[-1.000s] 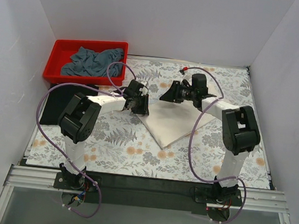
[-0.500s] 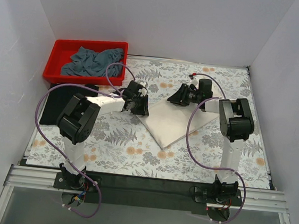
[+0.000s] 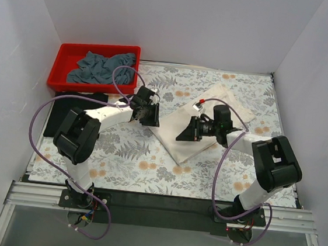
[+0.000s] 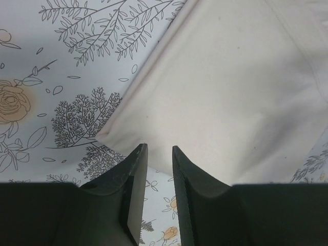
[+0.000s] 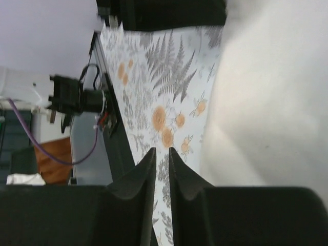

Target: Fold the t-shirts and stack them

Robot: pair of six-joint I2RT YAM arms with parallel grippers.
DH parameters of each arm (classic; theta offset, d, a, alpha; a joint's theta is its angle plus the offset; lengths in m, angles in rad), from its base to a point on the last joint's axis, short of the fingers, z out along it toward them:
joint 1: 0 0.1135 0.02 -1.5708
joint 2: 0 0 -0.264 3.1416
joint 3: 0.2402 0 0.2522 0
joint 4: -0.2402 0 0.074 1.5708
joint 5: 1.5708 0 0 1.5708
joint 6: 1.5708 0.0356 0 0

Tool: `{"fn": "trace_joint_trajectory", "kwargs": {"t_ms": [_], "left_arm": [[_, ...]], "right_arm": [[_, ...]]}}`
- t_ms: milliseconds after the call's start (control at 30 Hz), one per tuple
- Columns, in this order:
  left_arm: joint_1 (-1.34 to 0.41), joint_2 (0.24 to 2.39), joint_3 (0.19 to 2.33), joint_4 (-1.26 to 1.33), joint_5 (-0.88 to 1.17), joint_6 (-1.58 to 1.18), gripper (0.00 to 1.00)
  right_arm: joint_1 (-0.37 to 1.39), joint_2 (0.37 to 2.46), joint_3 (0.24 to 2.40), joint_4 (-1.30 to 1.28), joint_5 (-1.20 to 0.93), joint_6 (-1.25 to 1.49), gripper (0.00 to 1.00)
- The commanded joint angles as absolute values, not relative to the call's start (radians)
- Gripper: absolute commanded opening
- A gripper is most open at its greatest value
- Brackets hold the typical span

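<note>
Looking down from the top camera, the cream-white shirt (image 3: pixel 171 140) lies folded and skewed at the middle of the worktop. The left hand (image 3: pixel 151 111) is at its left corner and the right hand (image 3: pixel 185 134) is low over its middle. My guess is that one anchors the cloth while the other works the next fold. The black shirt (image 3: pixel 65 115) lies flat at the left edge (likely the start of the stack). The slate grey-blue shirt (image 3: pixel 102 68) sits crumpled in the red bin (image 3: pixel 80 86), not yet folded. A floral tablecloth (image 3: pixel 125 160) covers the worktop, and plain white walls (image 3: pixel 163 23) close it in on three sides.

The left wrist view shows the fingers (image 4: pixel 134 195) a little apart, astride the shirt's edge near its corner. Whether they nip any cloth I cannot tell.

The right wrist view shows the fingers (image 5: pixel 138 179) drawn almost together, with a slit of tablecloth between them and the shirt bulging just beside. A grip on cloth cannot be made out.
</note>
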State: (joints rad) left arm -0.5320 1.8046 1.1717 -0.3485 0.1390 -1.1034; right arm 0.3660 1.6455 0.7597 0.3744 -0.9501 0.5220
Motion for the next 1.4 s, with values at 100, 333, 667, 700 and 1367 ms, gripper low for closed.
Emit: {"fn": "trace_joint_trajectory", "kwargs": {"t_ms": [100, 333, 667, 700, 1367], "left_arm": [[-0.531, 1.787, 1.164, -0.35, 0.107, -1.083, 0.24], [-0.529, 1.832, 1.123, -0.322, 0.097, -1.094, 0.21], [-0.526, 1.891, 1.091, -0.307, 0.077, -1.104, 0.18], [-0.526, 1.885, 1.088, -0.307, 0.077, -1.104, 0.18], [-0.529, 1.733, 0.879, -0.318, 0.19, -1.186, 0.18]], "right_arm": [[0.483, 1.617, 0.667, 0.333, -0.983, 0.465, 0.1], [0.492, 1.73, 0.594, 0.334, -0.976, 0.379, 0.01], [0.413, 1.769, 0.477, 0.342, -0.979, 0.29, 0.01], [0.411, 1.75, 0.465, 0.341, -0.976, 0.299, 0.01], [0.089, 1.356, 0.758, -0.193, -0.146, 0.354, 0.43]]}}
